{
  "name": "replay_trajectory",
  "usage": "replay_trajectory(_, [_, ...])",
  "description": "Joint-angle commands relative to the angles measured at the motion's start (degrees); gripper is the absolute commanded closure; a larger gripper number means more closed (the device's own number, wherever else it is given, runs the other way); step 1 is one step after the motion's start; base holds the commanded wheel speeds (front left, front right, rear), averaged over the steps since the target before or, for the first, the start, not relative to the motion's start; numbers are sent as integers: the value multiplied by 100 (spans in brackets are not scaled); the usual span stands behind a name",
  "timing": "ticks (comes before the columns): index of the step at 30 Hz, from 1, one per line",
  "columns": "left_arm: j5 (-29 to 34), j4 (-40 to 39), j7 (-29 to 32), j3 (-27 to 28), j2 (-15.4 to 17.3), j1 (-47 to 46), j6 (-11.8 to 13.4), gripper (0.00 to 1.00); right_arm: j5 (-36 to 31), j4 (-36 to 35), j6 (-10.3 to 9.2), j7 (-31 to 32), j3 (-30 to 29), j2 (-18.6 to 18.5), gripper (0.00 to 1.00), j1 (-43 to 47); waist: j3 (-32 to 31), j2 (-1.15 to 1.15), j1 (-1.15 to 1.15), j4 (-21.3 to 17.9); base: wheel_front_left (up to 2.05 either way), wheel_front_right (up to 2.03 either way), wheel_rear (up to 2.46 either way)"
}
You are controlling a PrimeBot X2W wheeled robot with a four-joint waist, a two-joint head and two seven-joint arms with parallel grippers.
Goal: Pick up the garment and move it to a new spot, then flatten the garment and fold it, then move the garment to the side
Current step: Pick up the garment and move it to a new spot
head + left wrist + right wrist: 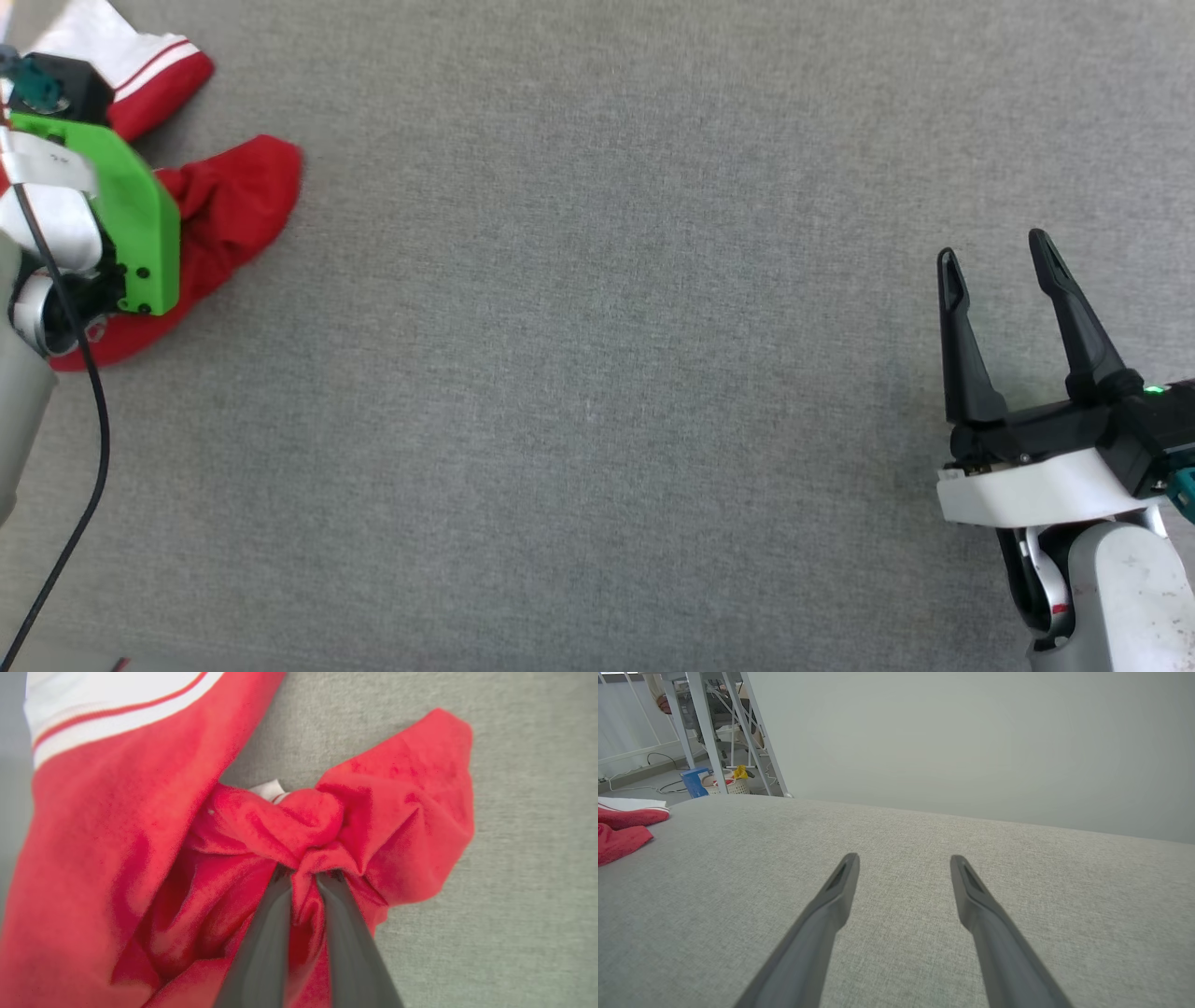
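The left fingers [268,933] are squeezed together on a bunched-up fold of the red cloth shirt with white striped sleeves [117,835]. A knot of red cloth sits right at their tips. The rest of the shirt spreads out to both sides of them, crumpled on the flat grey cloth-covered table [597,373]. The right fingers [1074,317] stand wide apart with nothing between them. The shirt is far off to their left (a long stretch of bare table lies in between).

I think this is the very first step: picking the shirt up. The pinch looks made, but the shirt is not yet off the table. The next move needs a slow lift with the pinch kept tight, then a carry toward the bare middle of the table. The cloth is soft and floppy, so it will likely hang and swing.

Some things are hard to see. From the head, a bright green plastic plate [131,215] on the left wrist covers the spot where fingers meet cloth. The shirt is cut off at the picture's edge, so I cannot tell its whole shape. Up close the cloth is blurry, and I cannot tell how many layers are pinched.
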Motion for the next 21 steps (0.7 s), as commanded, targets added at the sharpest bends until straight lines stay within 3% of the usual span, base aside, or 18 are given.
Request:
replay_trajectory(1, [14,-168,-152,-85,24,-96,9,100,67,31,-4,-34,-11,26,0,64,-407,0,0,48,0,0,0])
replay_trajectory(8, [63,-1149,-585,-680,202,-359,9,100,184,130,-4,-34,-59,110,0,331,-988,0,0,3,0,0,0])
replay_trajectory(13, [125,-1796,-818,-1041,121,-534,9,100,285,155,-4,-34,-96,131,0,455,-1234,0,0,-194,0,0,0])
replay_trajectory(21, [308,-2456,-1208,-1657,-515,-770,9,100,609,169,-4,-34,-212,134,0,557,-1380,0,0,-717,0,0,0])
